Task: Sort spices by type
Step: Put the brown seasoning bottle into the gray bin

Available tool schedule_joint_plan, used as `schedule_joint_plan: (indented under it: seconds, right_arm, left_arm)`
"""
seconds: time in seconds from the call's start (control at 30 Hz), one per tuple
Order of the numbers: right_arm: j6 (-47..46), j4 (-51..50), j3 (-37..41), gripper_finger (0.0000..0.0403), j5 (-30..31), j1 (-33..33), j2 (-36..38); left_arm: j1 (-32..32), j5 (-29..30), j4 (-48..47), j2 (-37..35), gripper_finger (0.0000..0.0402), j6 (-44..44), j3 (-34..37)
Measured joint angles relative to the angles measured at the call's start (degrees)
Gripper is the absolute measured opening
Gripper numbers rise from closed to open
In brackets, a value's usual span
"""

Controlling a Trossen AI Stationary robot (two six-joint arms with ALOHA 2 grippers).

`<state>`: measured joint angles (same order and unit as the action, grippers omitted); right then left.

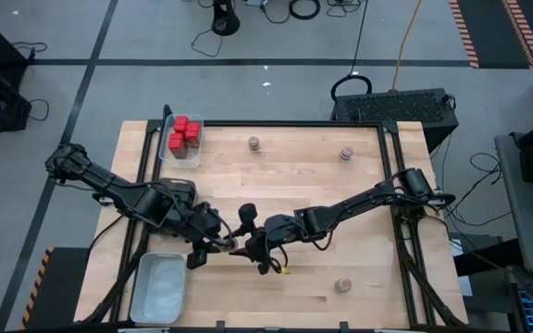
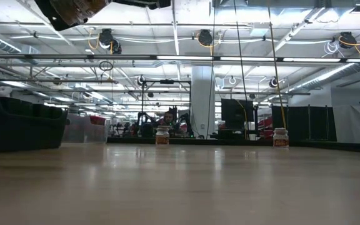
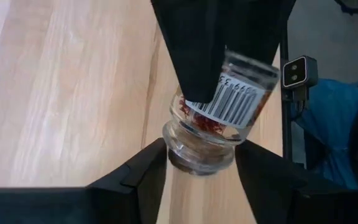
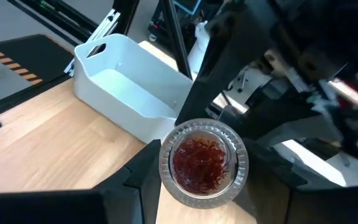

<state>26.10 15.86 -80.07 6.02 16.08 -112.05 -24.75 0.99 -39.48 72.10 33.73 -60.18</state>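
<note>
— Both grippers are meeting over the table's near middle; what is between them?
— Left gripper and right gripper are both seemingly clamping the same glass spice jar, held tilted mid-air beside the pale tray.

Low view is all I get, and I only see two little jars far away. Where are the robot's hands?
Observer: Both meet over the middle of the table, nearer your camera than those jars. The left gripper and the right gripper face each other.
Operator: Are they holding something?
Observer: The right gripper is shut on a small glass jar with red threads inside.
Operator: Are there any red blocks?
Observer: Yes, the red blocks sit together in a clear tray at the far left corner.
</note>
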Motion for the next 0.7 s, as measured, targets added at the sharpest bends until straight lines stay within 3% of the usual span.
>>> schedule_joint_plan:
  seconds: [0.17,0.33,0.5,0.7]
  right_arm:
    - [-0.3,-1.4,0.0,0.0163,-0.4,-0.3,0.0]
    - [-2.6,-4.5,0.0,0.0162,-0.5,-2.3,0.0]
    - [-6.8,-0.2,1.9,0.0162,-7.4,-5.6,0.0]
    - [-17.7,20.9,8.3,0.0162,-15.2,-10.7,0.0]
  left_arm:
    - [0.0,0.1,-0.2,0.0,0.0233,-3.4,0.0]
    - [0.0,2.3,-2.7,-3.1,0.0245,-5.8,0.0]
    - [-2.8,14.3,-7.9,-10.9,0.0246,-6.2,0.0]
    - [-9.6,29.1,-6.8,-17.1,0.0247,-12.4,0.1]
